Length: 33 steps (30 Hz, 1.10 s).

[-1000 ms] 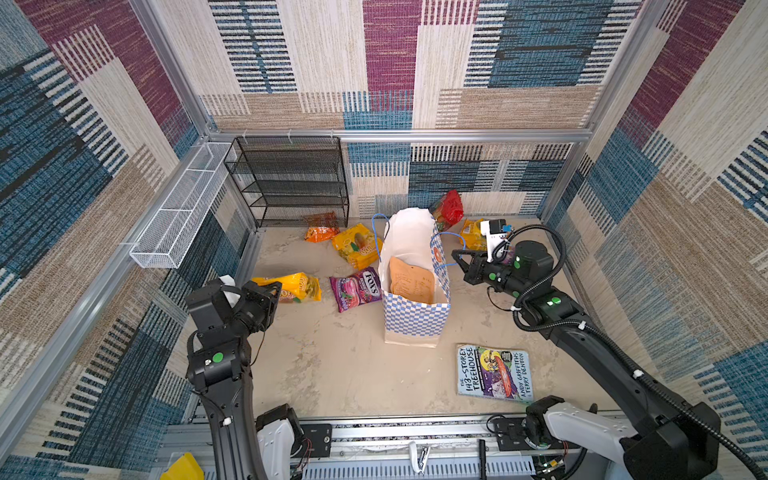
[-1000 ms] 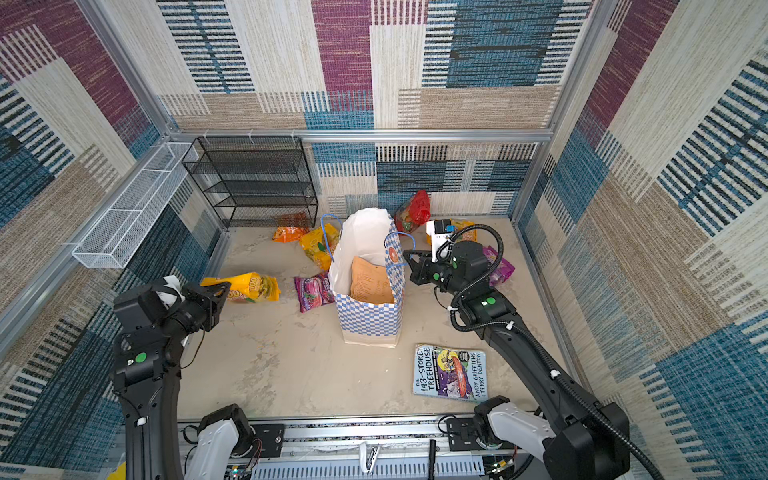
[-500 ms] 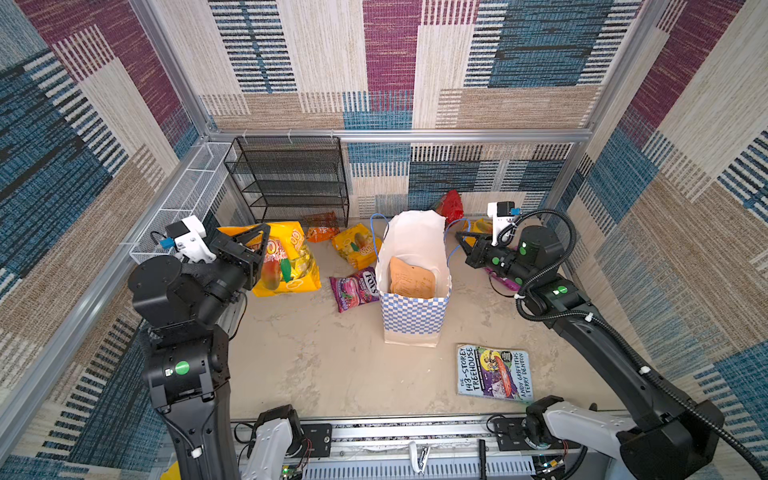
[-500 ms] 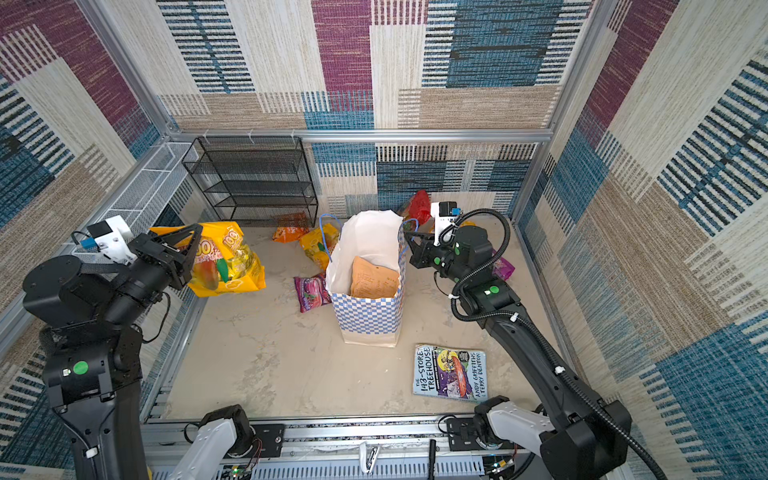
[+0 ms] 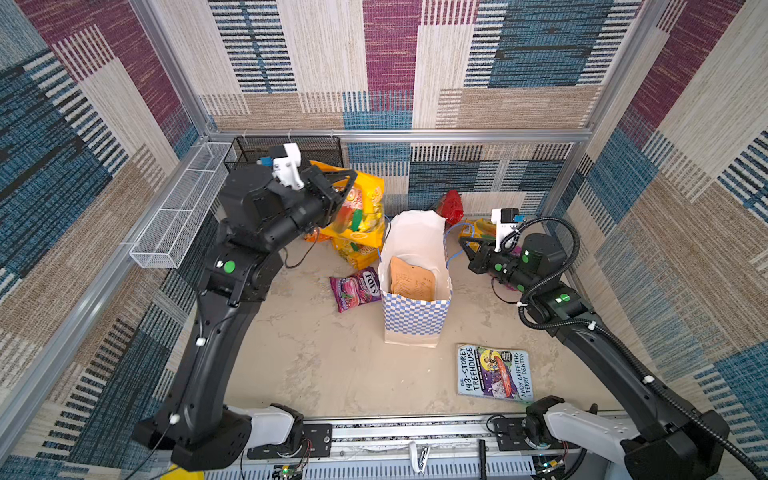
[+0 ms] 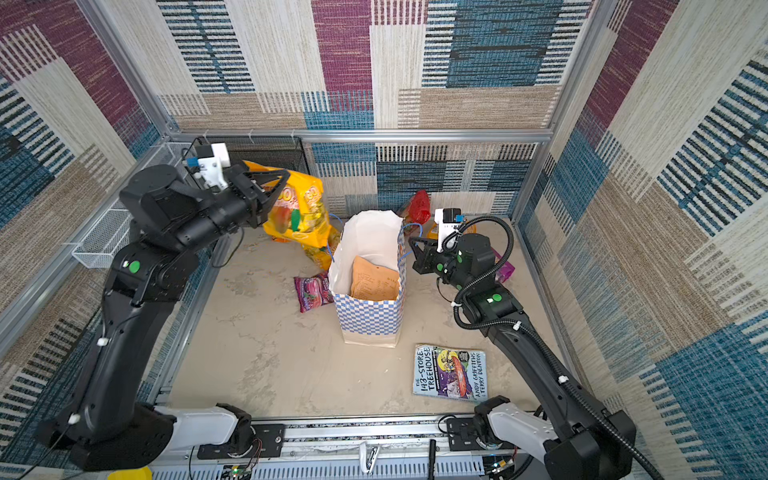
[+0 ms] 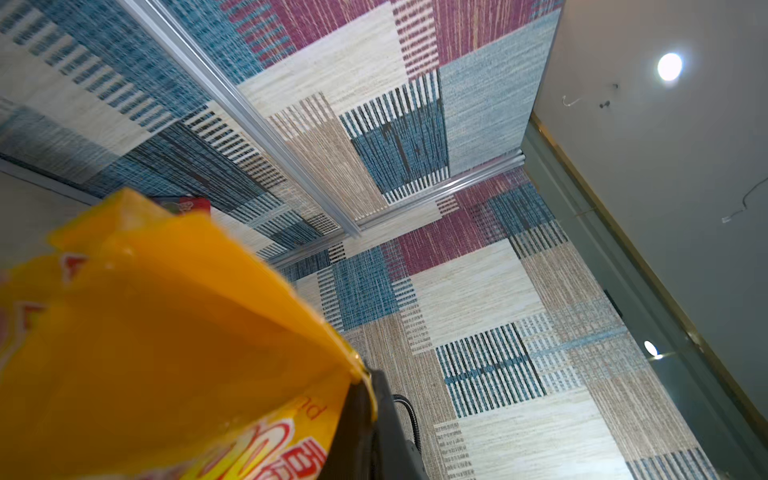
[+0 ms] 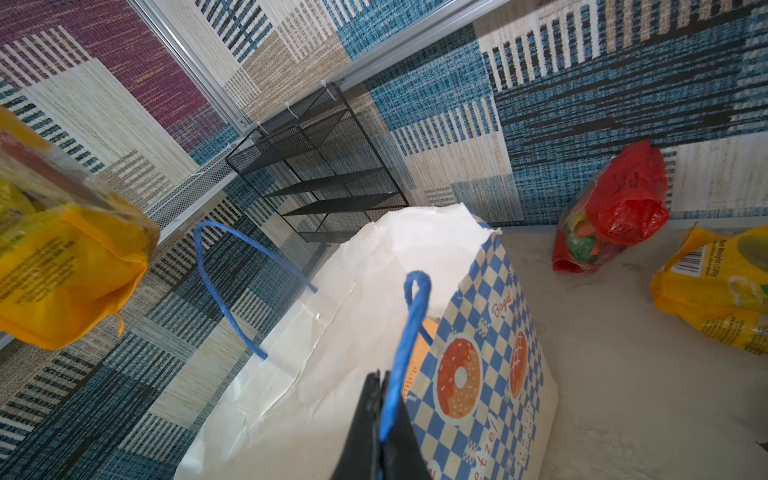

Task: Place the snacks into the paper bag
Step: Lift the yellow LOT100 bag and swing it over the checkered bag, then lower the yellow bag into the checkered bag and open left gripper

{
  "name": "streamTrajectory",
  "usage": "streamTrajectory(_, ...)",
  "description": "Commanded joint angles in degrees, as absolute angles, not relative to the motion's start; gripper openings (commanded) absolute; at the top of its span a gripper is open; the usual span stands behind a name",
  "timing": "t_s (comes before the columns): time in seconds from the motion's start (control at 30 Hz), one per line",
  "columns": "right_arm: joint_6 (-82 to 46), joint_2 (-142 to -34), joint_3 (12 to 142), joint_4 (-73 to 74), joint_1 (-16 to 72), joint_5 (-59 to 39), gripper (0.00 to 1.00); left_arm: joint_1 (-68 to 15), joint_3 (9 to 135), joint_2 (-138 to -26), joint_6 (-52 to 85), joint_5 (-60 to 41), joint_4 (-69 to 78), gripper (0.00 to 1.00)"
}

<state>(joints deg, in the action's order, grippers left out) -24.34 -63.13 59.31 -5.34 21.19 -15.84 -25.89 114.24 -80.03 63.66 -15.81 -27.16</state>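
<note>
The left tool [image 5: 343, 187] is pressed together on the top edge of a yellow mango packet [image 5: 365, 210]. It holds the packet in the air above the bench [image 5: 324, 365], to the left of the paper bag [image 5: 415, 320] and higher than its mouth. The right tool [image 8: 379, 386] clamps tight on the bag's blue cord handle [image 8: 410, 324] at the bag's right side. The checkered bag stands upright mid-bench, mouth gaping, with a purple Fox's packet [image 5: 356, 289] lying just beside it on the left and a red packet [image 5: 452, 205] behind it by the back wall.
</note>
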Motion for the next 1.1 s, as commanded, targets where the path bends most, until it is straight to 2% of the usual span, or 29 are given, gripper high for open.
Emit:
streamTrajectory(0.0,-23.91,-63.73,60.61,-4.35,21.18,-15.81,0.00,-31.29,122.63,-86.65,58.11,-11.01,-23.04,0.00)
streamTrajectory(0.17,-23.69,-62.87,59.87,-4.39,21.18,-14.94,0.00,-35.49,130.29,-95.77,56.84,-7.67,-23.47,0.00)
streamTrajectory(0.63,-23.03,-61.11,59.41,-4.83,21.22,-14.31,0.00,-38.66,127.79,-107.11,57.46,-5.12,-20.80,0.00)
streamTrajectory(0.77,-23.02,-60.67,58.93,-4.85,21.18,-14.55,0.00,-39.45,122.84,-106.81,58.01,-1.44,-21.85,0.00)
streamTrajectory(1.07,-23.02,-61.17,58.10,-4.26,21.25,-15.02,0.00,-39.45,107.09,-103.29,61.61,0.92,-12.54,0.00)
